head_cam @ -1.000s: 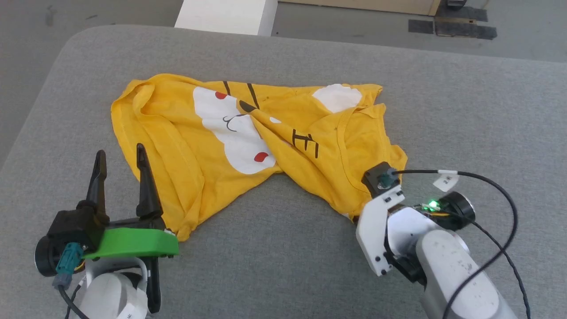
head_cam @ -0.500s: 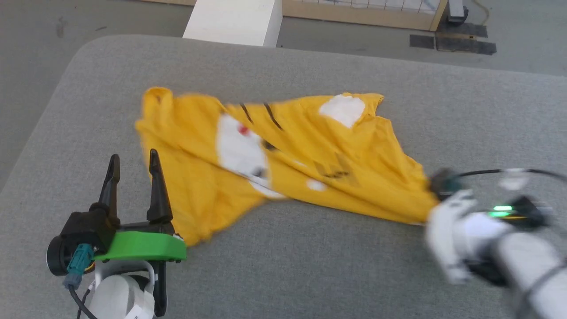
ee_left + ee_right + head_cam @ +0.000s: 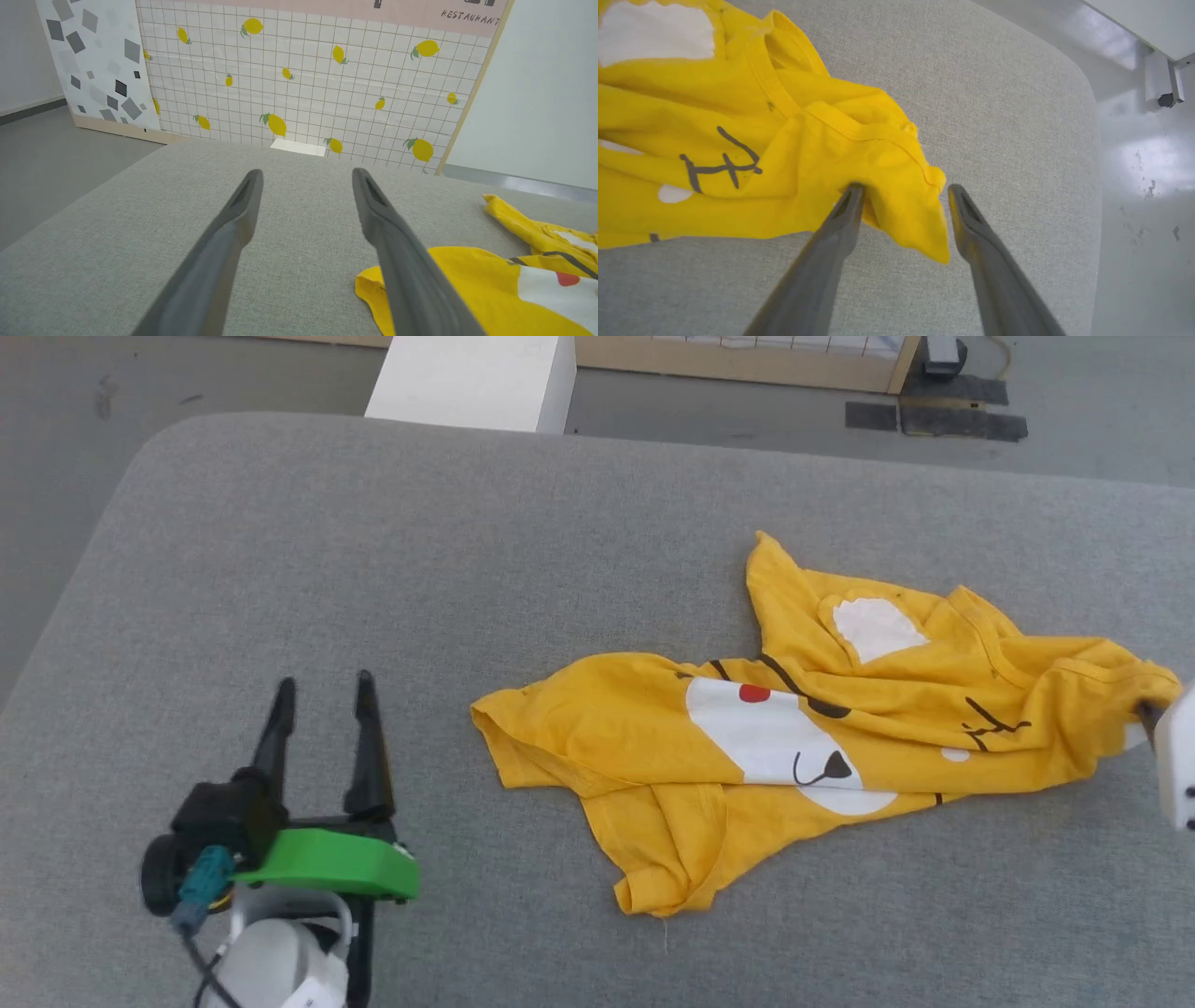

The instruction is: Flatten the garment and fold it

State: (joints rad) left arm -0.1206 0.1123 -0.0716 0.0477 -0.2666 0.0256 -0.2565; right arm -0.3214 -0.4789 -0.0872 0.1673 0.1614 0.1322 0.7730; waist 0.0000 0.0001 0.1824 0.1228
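The garment [image 3: 794, 747], a bright yellow T-shirt with a cartoon face print, lies crumpled on the right half of the grey table. My left gripper [image 3: 324, 681] stands open at the lower left, clear of the shirt and with nothing between its fingers. In the left wrist view the left gripper [image 3: 307, 172] points across bare cloth, with the garment [image 3: 490, 289] to its right. My right gripper [image 3: 906, 187] is open at the shirt's right end. A loose corner of the garment [image 3: 738, 140] hangs between its fingers and touches the left one. The right arm's white wrist piece [image 3: 1178, 770] sits at the head view's right edge.
The padded grey table [image 3: 373, 541] has rounded corners, and its right edge [image 3: 1087, 140] lies close to my right gripper. A white box [image 3: 471, 378] stands beyond the far edge. A lemon-patterned panel [image 3: 303, 79] backs the scene.
My right gripper dragged the garment from the table's left-middle to the right side, then opened its jaws. The left gripper stayed open. The head camera shifted a little.
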